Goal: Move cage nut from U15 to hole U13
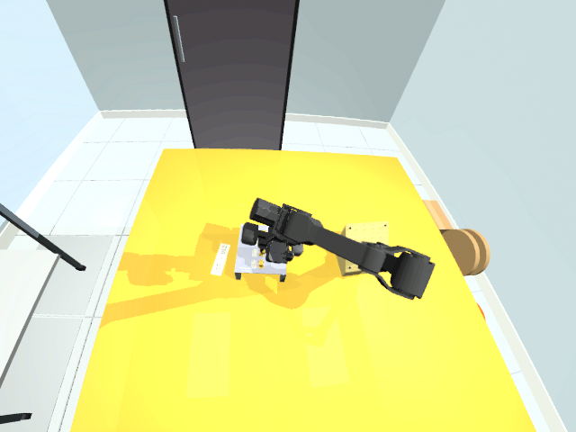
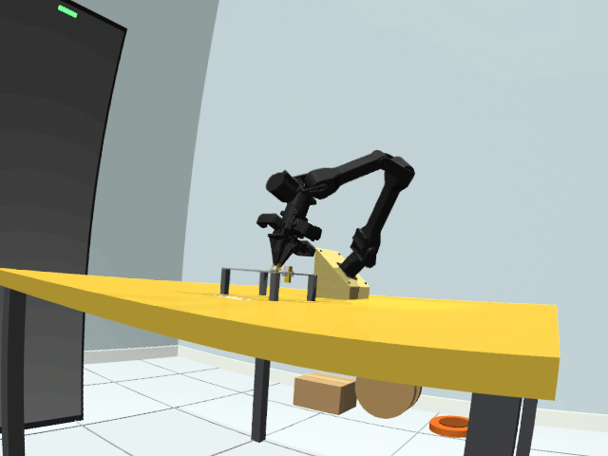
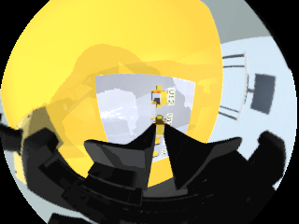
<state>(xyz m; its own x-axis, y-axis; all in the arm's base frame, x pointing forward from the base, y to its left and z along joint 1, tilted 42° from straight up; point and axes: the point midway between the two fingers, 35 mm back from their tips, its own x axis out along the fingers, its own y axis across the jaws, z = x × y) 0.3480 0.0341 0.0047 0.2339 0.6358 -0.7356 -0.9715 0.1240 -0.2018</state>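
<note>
Arm (image 1: 344,244) (image 2: 358,164) runs out from the wooden wedge mount (image 1: 347,265) (image 2: 330,280), elbow up high, forearm reaching across to the rail plate (image 1: 241,260) (image 2: 245,269) (image 3: 123,89), wrist bent down. Gripper (image 1: 266,254) (image 2: 276,267) (image 3: 160,125) points down, slightly tilted, tips right at the plate's top side. Fingers nearly together, pinching the cage nut (image 2: 275,268) (image 3: 160,120).

That nut is small, yellow with darker metal bits, at the plate beside a label (image 3: 169,119) partly covered by a finger; hole number not readable. Can't tell if it sits square or clipped, and its spring wings can't be made out. Other nut (image 1: 261,264) (image 2: 288,273) (image 3: 159,96), yellow and metal, sits next to the U12 label (image 3: 171,96), apart from the fingers, its yellow part hanging under the plate.
</note>
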